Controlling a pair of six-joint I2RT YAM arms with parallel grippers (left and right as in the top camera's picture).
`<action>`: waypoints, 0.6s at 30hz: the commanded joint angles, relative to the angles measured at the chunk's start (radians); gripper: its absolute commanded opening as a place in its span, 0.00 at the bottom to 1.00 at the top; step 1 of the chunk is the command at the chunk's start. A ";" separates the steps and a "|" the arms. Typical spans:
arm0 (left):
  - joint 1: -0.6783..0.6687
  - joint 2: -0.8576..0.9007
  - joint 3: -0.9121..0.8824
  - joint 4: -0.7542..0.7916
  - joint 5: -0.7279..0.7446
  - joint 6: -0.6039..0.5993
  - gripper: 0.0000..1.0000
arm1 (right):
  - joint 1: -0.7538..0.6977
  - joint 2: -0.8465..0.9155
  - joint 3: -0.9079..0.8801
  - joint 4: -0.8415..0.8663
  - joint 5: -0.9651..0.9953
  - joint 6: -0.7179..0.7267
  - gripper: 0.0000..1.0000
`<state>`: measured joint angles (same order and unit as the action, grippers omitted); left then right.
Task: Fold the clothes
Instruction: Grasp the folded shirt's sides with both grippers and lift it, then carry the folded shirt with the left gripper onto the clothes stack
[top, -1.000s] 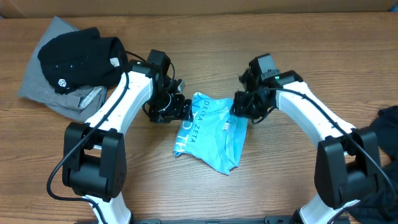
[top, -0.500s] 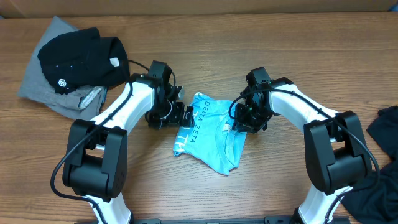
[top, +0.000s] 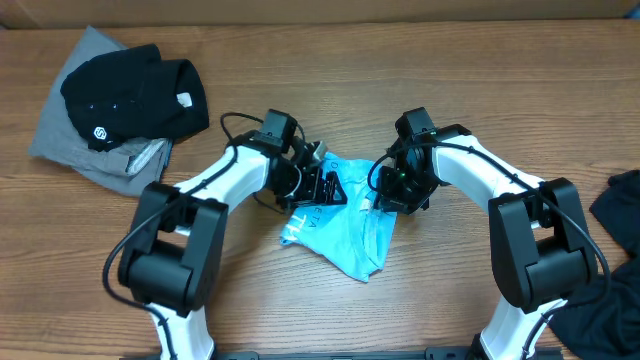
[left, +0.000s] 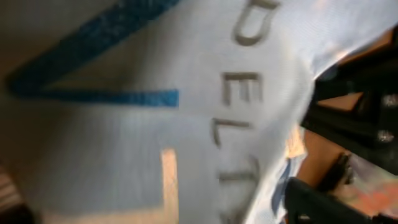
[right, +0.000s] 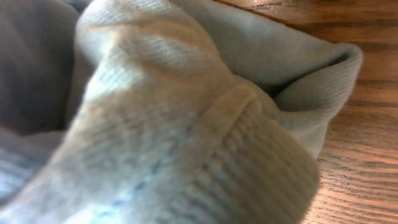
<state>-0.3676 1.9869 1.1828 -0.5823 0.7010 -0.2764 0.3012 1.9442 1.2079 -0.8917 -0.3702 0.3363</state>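
I see light blue T-shirt (top: 340, 228) crumpled on worktop (top: 450, 300), printed lettering showing; right pincer (top: 393, 192) pinches its bunched ribbed collar; left pincer (top: 322, 187) state: cannot tell.

Four garments show in all: one light blue T-shirt (top: 345, 240) at the middle, one black garment (top: 130, 90) lying on one grey garment (top: 70, 135) at the far left, and one dark garment (top: 622, 200) at the right edge. There are two robot arms, left (top: 230, 172) and right (top: 485, 172), and one wooden table (top: 330, 60).
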 joint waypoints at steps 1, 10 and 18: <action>-0.034 0.091 -0.022 0.002 0.042 -0.046 0.39 | 0.006 0.039 -0.013 -0.010 0.018 0.002 0.24; 0.002 0.086 0.012 -0.046 0.100 0.021 0.04 | -0.006 0.021 0.027 -0.113 -0.042 0.001 0.08; 0.188 0.021 0.362 -0.428 0.055 0.194 0.04 | -0.043 -0.216 0.192 -0.234 -0.050 -0.029 0.14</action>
<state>-0.2871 2.0502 1.3552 -0.9287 0.7757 -0.1864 0.2790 1.8778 1.3098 -1.1183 -0.4198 0.3244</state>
